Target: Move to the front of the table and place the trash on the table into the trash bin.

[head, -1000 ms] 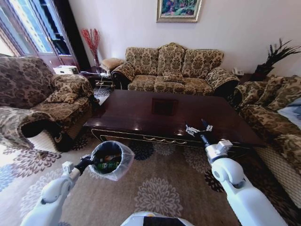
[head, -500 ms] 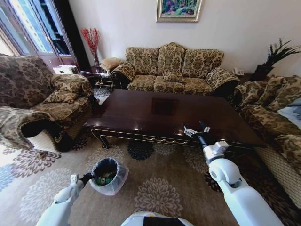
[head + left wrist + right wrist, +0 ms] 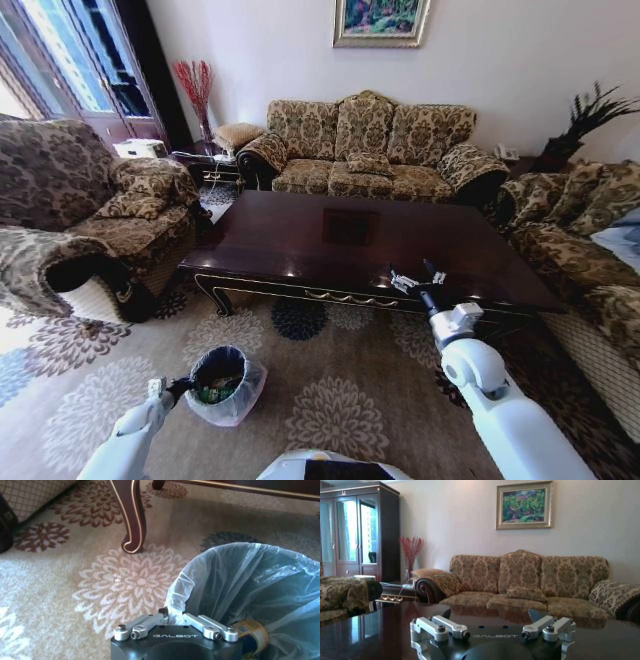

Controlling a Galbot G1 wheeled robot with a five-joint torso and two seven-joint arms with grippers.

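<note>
- We see the trash bin (image 3: 222, 382) standing on the patterned carpet (image 3: 340, 420), in front of the table's near-left corner and well apart from the table (image 3: 330, 245) itself.
- Our left gripper (image 3: 178, 387) is low at the bin's side, pinched narrow on the rim of the whitish bag liner (image 3: 240, 585) — the wrist view shows its fingers (image 3: 142, 624) closed on a fold of plastic.
- Inside the bin the trash (image 3: 213, 391) lies at the bottom; from the head view we make out green and red bits, and the left wrist view shows a yellow-and-blue container (image 3: 250, 637) against the liner just beside the gripper.
- A curved table leg (image 3: 131, 515) with gold trim stands on the carpet near the bin.
- Our right gripper (image 3: 417, 279) hovers over the table's near edge toward its right end — fingers spread wide, holding nothing.
- The glossy dark top beneath it reflects the sofa (image 3: 525, 581) behind.
</note>
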